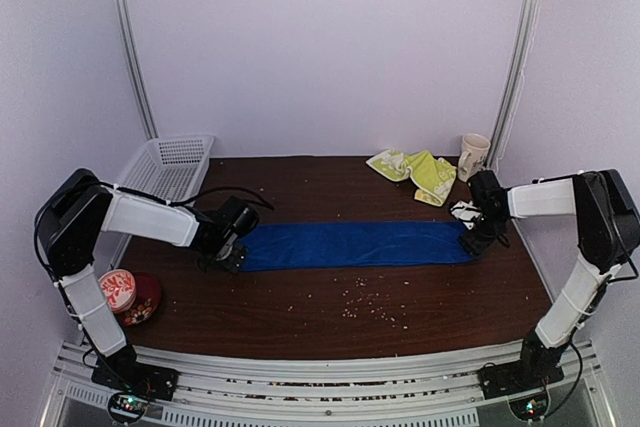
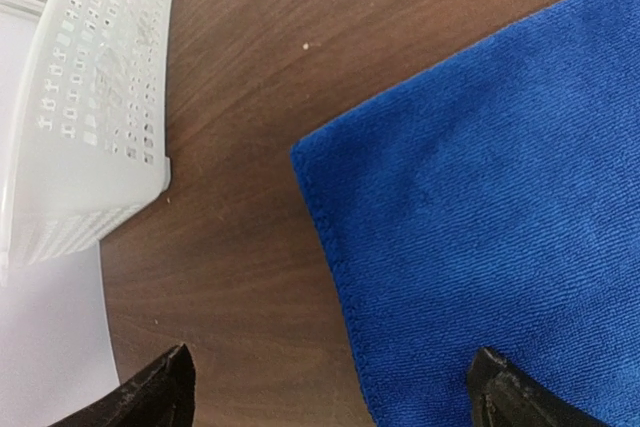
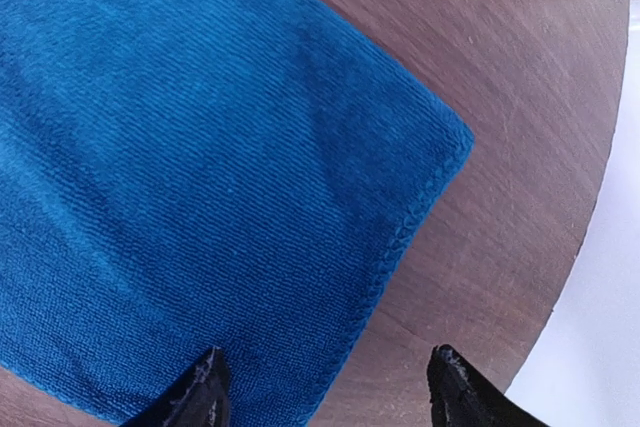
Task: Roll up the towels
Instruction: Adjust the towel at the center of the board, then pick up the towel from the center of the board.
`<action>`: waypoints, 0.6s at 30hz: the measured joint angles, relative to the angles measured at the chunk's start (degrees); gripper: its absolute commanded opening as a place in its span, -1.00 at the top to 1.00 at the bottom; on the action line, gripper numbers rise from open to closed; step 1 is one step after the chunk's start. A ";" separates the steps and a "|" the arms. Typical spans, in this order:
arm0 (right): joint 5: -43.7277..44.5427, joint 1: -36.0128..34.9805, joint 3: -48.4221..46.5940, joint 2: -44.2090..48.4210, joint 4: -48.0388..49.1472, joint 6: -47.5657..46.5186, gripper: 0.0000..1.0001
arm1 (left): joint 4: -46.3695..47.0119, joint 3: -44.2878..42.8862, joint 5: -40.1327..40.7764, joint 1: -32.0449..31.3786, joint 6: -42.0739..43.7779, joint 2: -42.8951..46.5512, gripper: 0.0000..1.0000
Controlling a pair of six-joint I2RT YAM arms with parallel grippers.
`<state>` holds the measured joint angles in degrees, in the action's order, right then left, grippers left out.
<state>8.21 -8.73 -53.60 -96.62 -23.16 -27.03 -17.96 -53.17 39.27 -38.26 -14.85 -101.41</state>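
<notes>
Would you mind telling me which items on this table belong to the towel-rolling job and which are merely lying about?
For the job:
blue towel, laid out flat in a strip

Just lying about:
yellow-green towel, crumpled at the back
white basket
mug
red-and-white container
scattered crumbs

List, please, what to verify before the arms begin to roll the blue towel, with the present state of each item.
1. Blue towel lies flat as a long strip: ok.
2. Left gripper open, straddling the towel's left edge: ok.
3. Right gripper open at the right end: ok.
4. Yellow-green towel lies apart from the blue one: ok.
5. Mug clear of the right gripper: cannot tell; it stands close behind.
6. Crumbs off the towel: ok; they lie in front of it.
</notes>
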 measured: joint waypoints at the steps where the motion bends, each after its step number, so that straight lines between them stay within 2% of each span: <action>1: -0.22 0.63 -0.17 0.04 -0.44 -0.04 -0.37 | -0.09 0.46 0.33 -0.15 -0.35 0.44 -0.95; 8: -4.76 6.25 -4.55 -0.04 -5.79 0.48 -0.46 | -1.95 0.96 1.40 -0.48 -2.05 1.14 -0.96; 13: -14.56 8.85 -8.20 -0.04 -8.81 2.99 -0.44 | -3.89 0.42 1.01 -0.46 -2.29 1.86 -0.96; 18: -25.79 11.98 -9.38 -0.09 -10.95 7.15 -0.40 | -6.21 -1.68 -0.90 -0.46 -2.32 6.97 -0.96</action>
<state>-17.58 3.25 -62.98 -96.71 -34.11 -19.88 -24.16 -54.85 38.37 -38.72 -17.17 -94.43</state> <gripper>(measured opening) 0.712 0.977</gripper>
